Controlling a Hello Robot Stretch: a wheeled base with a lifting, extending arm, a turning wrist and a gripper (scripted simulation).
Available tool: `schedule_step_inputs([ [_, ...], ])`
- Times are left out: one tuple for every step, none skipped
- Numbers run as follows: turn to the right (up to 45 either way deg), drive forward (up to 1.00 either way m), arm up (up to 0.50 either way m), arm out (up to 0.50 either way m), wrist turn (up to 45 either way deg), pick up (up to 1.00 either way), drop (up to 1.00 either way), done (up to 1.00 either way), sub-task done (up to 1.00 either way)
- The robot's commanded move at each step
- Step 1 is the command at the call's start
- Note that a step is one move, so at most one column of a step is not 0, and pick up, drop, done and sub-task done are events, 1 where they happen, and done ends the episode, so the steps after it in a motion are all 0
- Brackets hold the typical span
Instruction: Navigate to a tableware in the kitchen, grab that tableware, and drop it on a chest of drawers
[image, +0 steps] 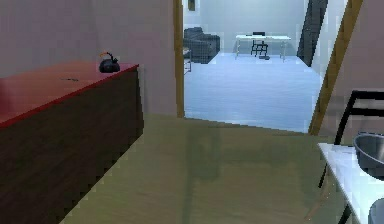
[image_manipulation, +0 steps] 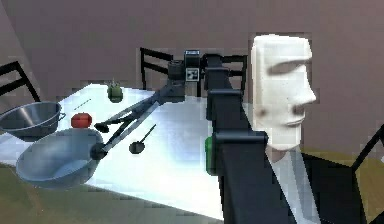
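Gripper (image_manipulation: 112, 126) reaches low over the white table (image_manipulation: 180, 150); it holds a grey pan up off the table. A grey bowl (image_manipulation: 30, 118) sits at the table's left edge, a dark spoon (image_manipulation: 140, 143) near its middle. It looks like the carry step: next, take the pan away

Near room dim — the room past the doorway (image: 250, 90) glows bright; white table (image_manipulation: 185, 150) unevenly lit.

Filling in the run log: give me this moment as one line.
stage: at white table | gripper near tomato, metal bowl | hold: grey pan
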Motion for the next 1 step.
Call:
schedule_step_inputs([
  [0.0,0.00,0.00,0.00,-21.0,0.00,0.00,0.00,0.00],
])
